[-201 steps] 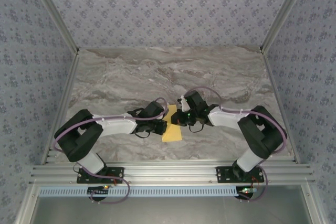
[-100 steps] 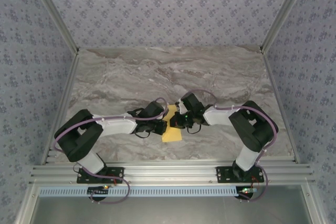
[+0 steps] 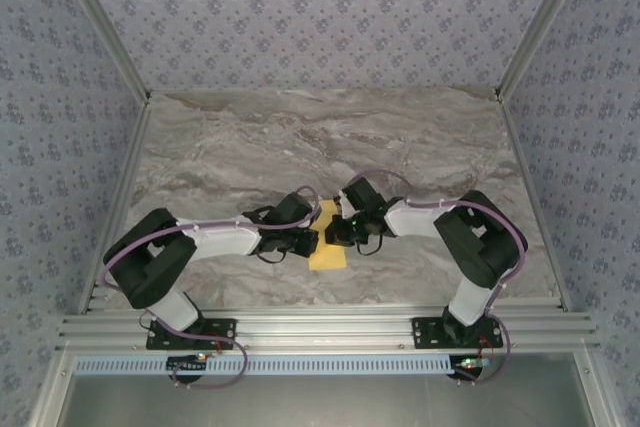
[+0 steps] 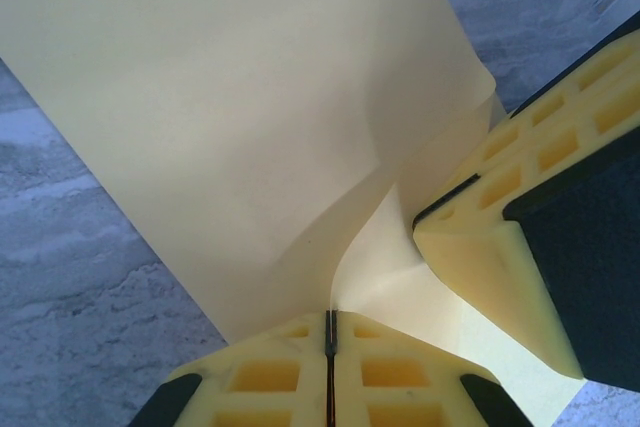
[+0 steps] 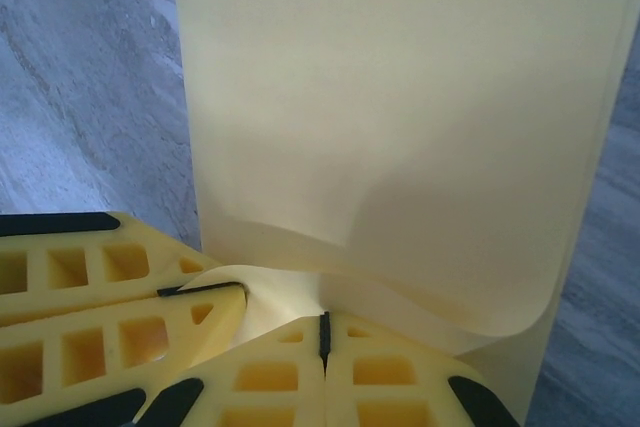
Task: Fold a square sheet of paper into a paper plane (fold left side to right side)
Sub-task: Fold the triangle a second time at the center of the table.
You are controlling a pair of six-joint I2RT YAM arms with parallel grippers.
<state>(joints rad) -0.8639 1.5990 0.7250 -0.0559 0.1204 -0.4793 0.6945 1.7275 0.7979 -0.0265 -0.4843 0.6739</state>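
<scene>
In the top view, the left arm (image 3: 215,240) is seen stretched across the marble-patterned desk (image 3: 250,147) toward the middle. There the left hand (image 3: 312,240) is placed at the left edge of the square sheet of paper (image 3: 328,255). In the left wrist view its yellow fingers (image 4: 380,352) are pressed together, and a raised bit of the sheet's edge is pinched in the seam between them. The mustard-yellow sheet is laid on the near half of the desk, between the two hands. Most of it is flat, but it is lifted and curled where it is gripped, and a soft buckle is seen rising from the pinched spot. Just beside the left hand, the right hand (image 3: 337,232) is set over the sheet from the right, its tips almost touching the other's. Its fingers (image 5: 400,387) are likewise closed, and a rolled-over fold of the paper is clamped between them. The right arm (image 3: 470,247) is bent back toward its base at the right.
</scene>
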